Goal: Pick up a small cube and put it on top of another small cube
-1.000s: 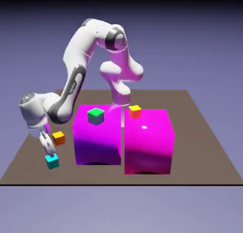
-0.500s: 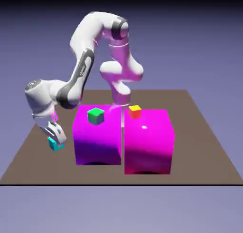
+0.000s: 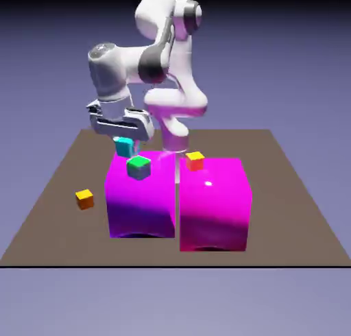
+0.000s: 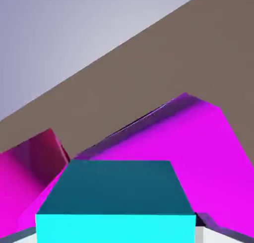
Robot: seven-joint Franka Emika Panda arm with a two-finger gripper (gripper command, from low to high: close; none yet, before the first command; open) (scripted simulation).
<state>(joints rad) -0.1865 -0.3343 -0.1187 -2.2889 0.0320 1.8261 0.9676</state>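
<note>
At the exterior view's left, above the big glossy purple-magenta block (image 3: 142, 201), we are seeing the white two-finger gripper (image 3: 127, 148) holding the small bright cyan cube (image 3: 124, 147) up in the air. The pincer is closing firmly on this cube, its jaws standing only as far apart as the cube needs. In the hand view, the cube is hiding most of the finger tips, and only pale parts are showing on both its sides. The bottom edge is cutting off the cube's near face. In that same view we are not finding the small bright green cube with darker sides (image 3: 138, 167); in the exterior view it is sitting on top of the purple-magenta block, and the cyan cube is appearing just above it and to the exterior view's left. How far apart in depth these two are lying, we cannot tell.

Between the purple-magenta block and the big glossy pink-magenta block (image 3: 214, 208), a narrow gap is running. The small orange cube with yellow top (image 3: 195, 161) is resting on the pink-magenta block, near its far left edge. On the brown flat table (image 3: 288, 225), another small orange cube (image 3: 84, 199) is lying, with open surface around it.
</note>
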